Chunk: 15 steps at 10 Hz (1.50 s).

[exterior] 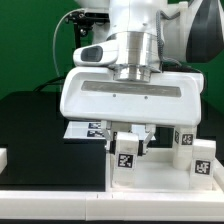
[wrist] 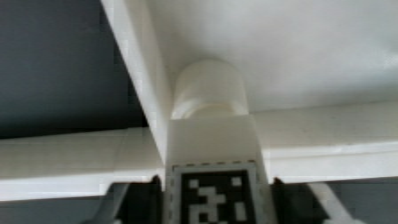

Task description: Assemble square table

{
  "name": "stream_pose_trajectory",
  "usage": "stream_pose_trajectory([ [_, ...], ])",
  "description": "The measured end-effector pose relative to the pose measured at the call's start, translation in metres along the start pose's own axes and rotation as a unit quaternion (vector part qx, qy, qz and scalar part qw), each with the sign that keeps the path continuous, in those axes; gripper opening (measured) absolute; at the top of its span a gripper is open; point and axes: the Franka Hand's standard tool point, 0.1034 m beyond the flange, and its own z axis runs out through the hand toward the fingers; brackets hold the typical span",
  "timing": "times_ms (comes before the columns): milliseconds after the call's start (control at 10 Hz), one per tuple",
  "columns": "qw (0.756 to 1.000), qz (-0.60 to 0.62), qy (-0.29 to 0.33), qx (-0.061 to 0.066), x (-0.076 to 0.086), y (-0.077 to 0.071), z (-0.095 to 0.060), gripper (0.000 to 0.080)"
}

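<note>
In the exterior view my gripper (exterior: 130,143) is shut on a white leg (exterior: 125,158) with a black-and-white tag. It holds the leg upright over the near left corner of the white square table top (exterior: 155,178). In the wrist view the same leg (wrist: 210,110) runs away from the camera, its tag close up between my dark fingers (wrist: 128,198). Its far end is at the table top's raised rim (wrist: 151,60), where two rim walls meet. I cannot tell whether the leg sits in a corner hole. Two more tagged legs (exterior: 185,141) (exterior: 203,166) stand at the exterior view's right.
The marker board (exterior: 84,128) lies on the black table behind the table top, at the exterior view's left of my gripper. A small white block (exterior: 3,158) shows at the exterior view's far left edge. A white strip (exterior: 60,205) runs along the front.
</note>
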Motion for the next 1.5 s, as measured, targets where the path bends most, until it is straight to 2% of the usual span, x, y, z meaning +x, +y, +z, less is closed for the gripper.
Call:
stream_pose_trajectory([
  [100, 1.0, 0.0, 0.0, 0.0, 0.0, 0.0, 0.0, 0.0476],
  [200, 1.0, 0.0, 0.0, 0.0, 0.0, 0.0, 0.0, 0.0592],
  [300, 1.0, 0.0, 0.0, 0.0, 0.0, 0.0, 0.0, 0.0592],
  [400, 0.999, 0.014, -0.031, 0.01, -0.002, -0.003, 0.0, 0.0635],
  [500, 0.996, 0.026, -0.076, 0.028, 0.015, -0.006, -0.014, 0.0647],
  [600, 0.996, 0.03, -0.084, 0.031, 0.03, -0.002, -0.022, 0.0647],
  [700, 0.991, 0.041, -0.123, 0.041, 0.028, -0.002, -0.023, 0.0647],
  [800, 0.985, 0.035, -0.165, 0.044, 0.028, -0.001, -0.022, 0.0649],
  [900, 0.982, 0.027, -0.181, 0.039, 0.028, 0.008, -0.015, 0.0649],
  [1000, 0.973, 0.023, -0.224, 0.038, 0.018, 0.017, -0.011, 0.0649],
  [1100, 0.97, 0.023, -0.242, 0.032, 0.017, 0.02, -0.007, 0.0649],
  [1200, 0.971, 0.031, -0.236, 0.026, 0.015, 0.017, -0.004, 0.0649],
  [1400, 0.97, 0.049, -0.237, 0.025, 0.014, 0.007, -0.003, 0.0649],
  [1500, 0.97, 0.057, -0.235, 0.024, 0.014, 0.0, -0.003, 0.0513],
])
